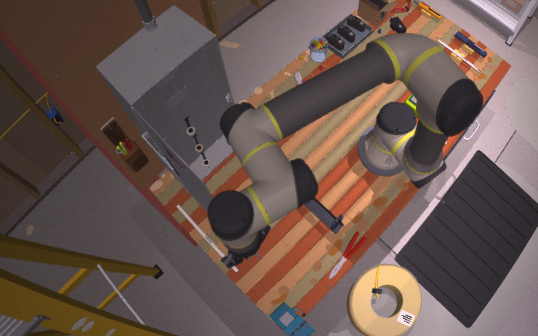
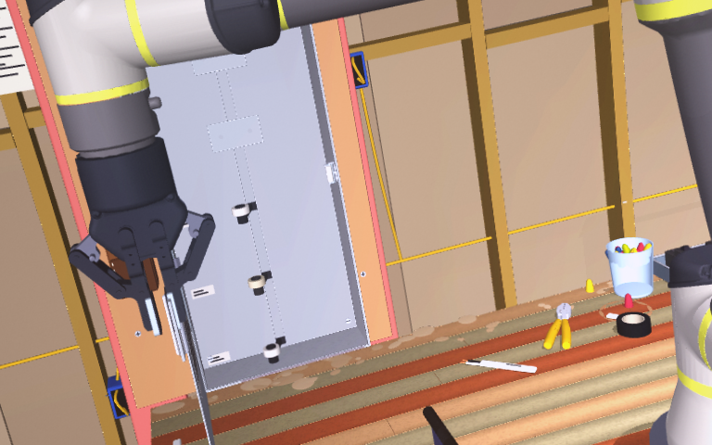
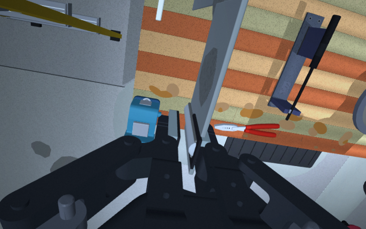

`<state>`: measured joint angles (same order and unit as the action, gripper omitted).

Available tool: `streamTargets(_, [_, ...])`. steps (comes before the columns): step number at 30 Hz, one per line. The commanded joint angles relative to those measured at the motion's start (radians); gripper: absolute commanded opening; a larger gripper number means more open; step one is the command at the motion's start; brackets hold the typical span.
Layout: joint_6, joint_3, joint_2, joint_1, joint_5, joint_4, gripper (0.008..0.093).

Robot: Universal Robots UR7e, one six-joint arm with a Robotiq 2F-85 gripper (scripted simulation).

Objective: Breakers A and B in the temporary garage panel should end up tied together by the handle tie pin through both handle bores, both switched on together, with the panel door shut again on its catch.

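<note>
The panel door (image 3: 216, 64) is swung fully open and seen edge-on, its lower length hidden behind my fingers in the wrist camera. Its pull tab (image 3: 193, 140) sits at the door's free edge. The grey panel box (image 1: 165, 90) stands against the wall, and three breaker handles (image 2: 257, 283) stand in a column down its grey face. The handle tie pin (image 3: 310, 70), a thin black rod, leans on a blue-grey bracket (image 3: 294, 67) on the striped workbench top. My gripper (image 3: 186, 129) is left of the panel and is open around the door's pull tab.
A blue bucket (image 2: 630, 265) of wire nuts stands on the right with black tape (image 2: 632, 322) and yellow pliers (image 2: 559, 328). Red pliers (image 3: 248, 129), a blue meter (image 3: 143, 118) and a wire spool (image 1: 385, 300) lie near the door. A ladder (image 1: 75, 280) stands left.
</note>
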<state>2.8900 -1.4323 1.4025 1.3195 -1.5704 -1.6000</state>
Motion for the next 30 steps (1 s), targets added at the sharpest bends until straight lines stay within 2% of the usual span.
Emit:
streamTargets(1, [0.0, 0.0, 0.0, 0.0, 0.0, -0.001, 0.019])
streamTargets(11, [0.0, 0.0, 0.0, 0.0, 0.0, -0.001, 0.038])
streamTargets(23, [0.0, 0.002, 0.001, 0.0, 0.0, 0.001, 0.038])
streamTargets(30, [0.0, 0.029, 0.001, 0.0, 0.0, 0.028, 0.038])
